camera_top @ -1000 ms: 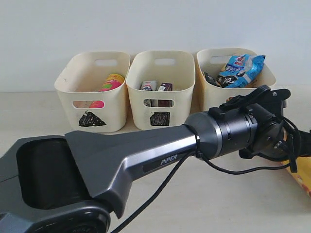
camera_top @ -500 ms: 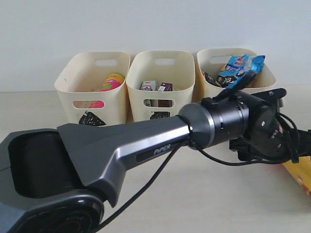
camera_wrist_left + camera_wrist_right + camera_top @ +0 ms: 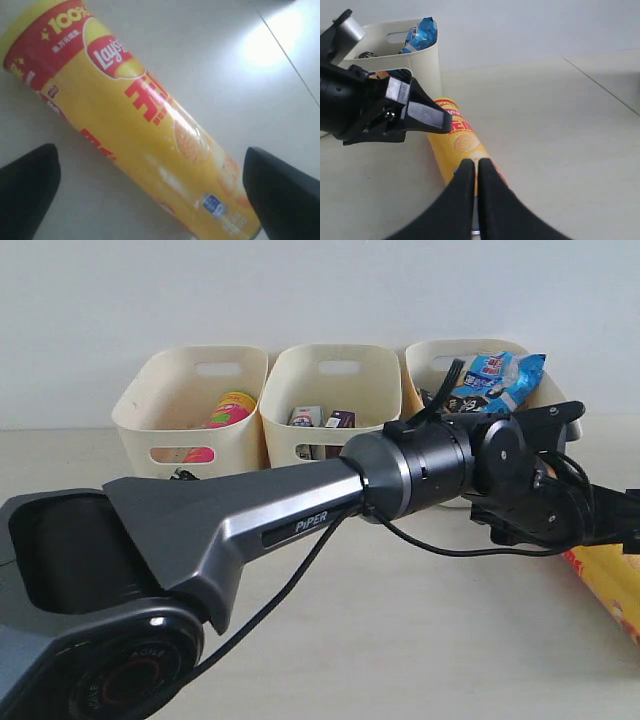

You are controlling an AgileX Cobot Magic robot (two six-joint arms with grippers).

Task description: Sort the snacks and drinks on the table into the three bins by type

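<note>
One yellow Lay's chip tube (image 3: 125, 95) is lying sideways on the worktop (image 3: 240, 75); I'm hovering the left gripper (image 3: 150, 160), spread wide, astride it. Probably light, stiff, slick: I'm planning a mid-barrel hold.

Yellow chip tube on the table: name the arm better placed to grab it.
Left. The left claw, open, straddles the yellow tube; the right claw is shut, at one end.

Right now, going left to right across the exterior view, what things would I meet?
Left bin, pink tube inside → middle bin, cartons inside → right bin, bags inside → yellow tube.
</note>
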